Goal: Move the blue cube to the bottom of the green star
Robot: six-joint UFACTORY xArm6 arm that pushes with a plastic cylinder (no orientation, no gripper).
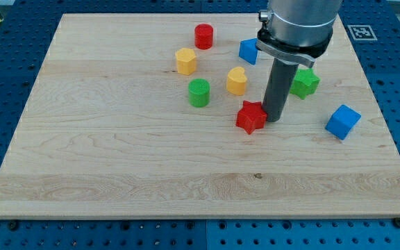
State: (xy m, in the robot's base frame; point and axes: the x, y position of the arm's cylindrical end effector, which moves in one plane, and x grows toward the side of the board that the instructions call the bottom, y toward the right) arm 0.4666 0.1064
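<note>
The blue cube (342, 121) lies near the board's right edge, below and to the right of the green star (304, 82). The green star is partly hidden behind the rod. My tip (274, 120) rests on the board right beside the red star (251, 117), at its right side. The tip is left of the blue cube and below-left of the green star, apart from both.
A second blue block (248, 51) sits at the top, left of the arm. A red cylinder (203, 36), a yellow hexagon (185, 61), a yellow heart (237, 81) and a green cylinder (198, 93) stand in the upper middle of the wooden board (117, 153).
</note>
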